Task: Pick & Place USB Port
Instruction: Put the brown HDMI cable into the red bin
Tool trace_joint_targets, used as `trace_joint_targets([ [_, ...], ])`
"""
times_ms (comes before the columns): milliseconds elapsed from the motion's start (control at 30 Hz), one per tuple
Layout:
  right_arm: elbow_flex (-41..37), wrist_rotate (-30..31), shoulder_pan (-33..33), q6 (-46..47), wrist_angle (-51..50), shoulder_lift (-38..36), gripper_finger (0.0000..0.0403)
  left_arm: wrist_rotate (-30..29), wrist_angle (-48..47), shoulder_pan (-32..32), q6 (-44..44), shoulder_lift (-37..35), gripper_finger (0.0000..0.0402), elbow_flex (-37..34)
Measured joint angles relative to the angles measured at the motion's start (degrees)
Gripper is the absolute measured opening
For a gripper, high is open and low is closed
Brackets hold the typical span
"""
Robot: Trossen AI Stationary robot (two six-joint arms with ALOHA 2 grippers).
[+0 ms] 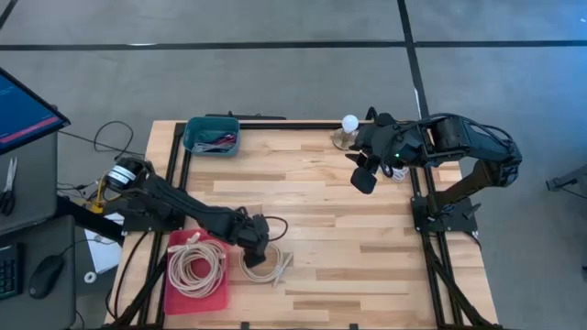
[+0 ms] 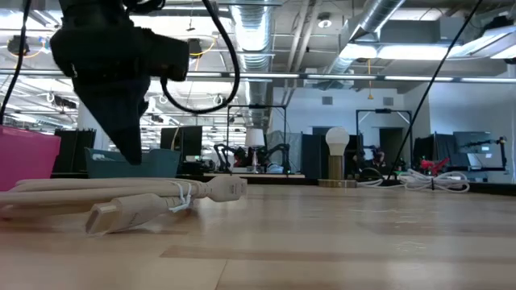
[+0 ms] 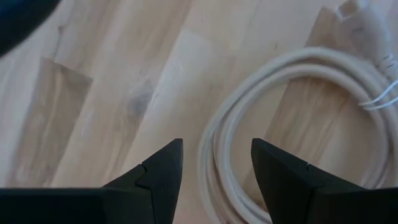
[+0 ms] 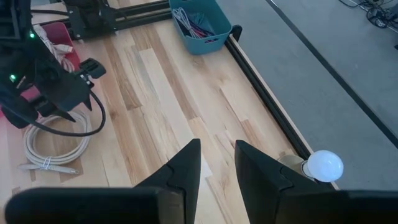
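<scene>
A coiled beige USB cable (image 1: 267, 264), tied with a white twist tie, lies flat on the wooden table next to a red tray (image 1: 176, 241). In the low view its plug ends (image 2: 113, 216) rest on the wood. My left gripper (image 3: 216, 158) is open and points steeply down just above the coil's edge. One finger is inside the loop and one outside, with the strands (image 3: 214, 146) showing between them. It touches nothing. My right gripper (image 1: 364, 178) hangs high over the table's far right, open by a narrow gap (image 4: 217, 163), with nothing in it.
The red tray holds a second coiled cable (image 1: 194, 268). A teal bin (image 1: 197, 128) with cables sits at the far left corner. A white bulb on a stand (image 1: 349, 124) stands at the far edge near my right arm. Bare wood lies in the middle.
</scene>
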Motion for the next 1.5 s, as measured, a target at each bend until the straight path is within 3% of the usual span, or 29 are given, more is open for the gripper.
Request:
trace_joint_targets([
  [733,0.00,0.00,0.00,0.15,0.12,0.00,0.0091,1.44,5.88,0.00,-0.02,8.80,0.0188,0.17],
  [867,0.00,0.00,0.00,0.15,0.13,0.00,0.0091,1.66,6.23,0.07,0.00,7.87,0.0158,0.00],
  [1100,0.00,0.00,0.00,0.14,0.13,0.00,0.0091,1.54,7.15,0.10,-0.12,7.01,0.0042,-0.13],
  [1367,0.00,0.02,0.00,-0.28,0.11,0.00,0.0091,4.13,7.19,0.52,-0.04,6.46,0.0038,-0.11],
  [1500,0.00,0.33,-0.06,-0.46,0.11,0.00,0.0091,5.64,7.21,1.57,0.20,2.69,0.0038,-0.11],
])
